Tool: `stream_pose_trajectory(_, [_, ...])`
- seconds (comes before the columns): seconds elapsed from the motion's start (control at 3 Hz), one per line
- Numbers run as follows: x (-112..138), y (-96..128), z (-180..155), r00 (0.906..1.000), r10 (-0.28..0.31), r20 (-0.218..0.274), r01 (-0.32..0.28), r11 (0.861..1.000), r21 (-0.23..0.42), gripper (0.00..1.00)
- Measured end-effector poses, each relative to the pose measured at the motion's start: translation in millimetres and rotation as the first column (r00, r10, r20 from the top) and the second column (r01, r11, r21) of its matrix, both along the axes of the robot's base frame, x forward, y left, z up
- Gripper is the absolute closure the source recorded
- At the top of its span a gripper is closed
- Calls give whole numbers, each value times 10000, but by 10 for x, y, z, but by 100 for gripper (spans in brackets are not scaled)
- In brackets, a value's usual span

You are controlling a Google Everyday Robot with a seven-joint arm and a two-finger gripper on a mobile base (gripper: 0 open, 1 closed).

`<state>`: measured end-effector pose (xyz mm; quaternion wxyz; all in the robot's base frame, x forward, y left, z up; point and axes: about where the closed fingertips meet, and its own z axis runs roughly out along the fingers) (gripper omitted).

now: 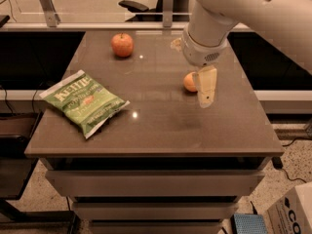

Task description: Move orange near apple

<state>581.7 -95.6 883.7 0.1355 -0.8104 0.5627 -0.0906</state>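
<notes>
Brown, glossy table [161,126] with drawers below and three items on top.

Apple [122,45]: far-left part of the top, stem up, standing alone.

Orange [189,82]: right of centre, resting on the surface, well apart from the apple.

Green chip bag [85,101]: lying flat toward the left front edge. As far as we see, it is off the line between the two fruits.

Gripper [206,89]: hangs from the white arm [229,9], pointing down, low over the table. It is just right of the orange and covers the fruit's right edge in our view. We cannot tell whether it touches the fruit, but it is open. Both its cream-coloured fingers show.

Progress, in our judgement: early. The approach to the orange is not yet complete, and no grasp is confirmed. The orange sits on the table, unlifted, with the whole gap to the apple yet to cover.

Left to do: secure the orange, carry it back and leftward over the bare stretch, and set it just beside the apple without bumping it. We note both fruits are round and may roll if nudged.
</notes>
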Motion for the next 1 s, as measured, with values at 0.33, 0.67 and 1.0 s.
stream_pose_trajectory(0.33, [70,8,-88,9998,-77,-188,78,10000,63,0])
stream_pose_trajectory(0.67, [121,-6,-177,9992,-140,-372,143,9999,60,0])
stream_pose_trajectory(1.0, [211,-103,-368,9971,-260,-708,261,9997,16,0])
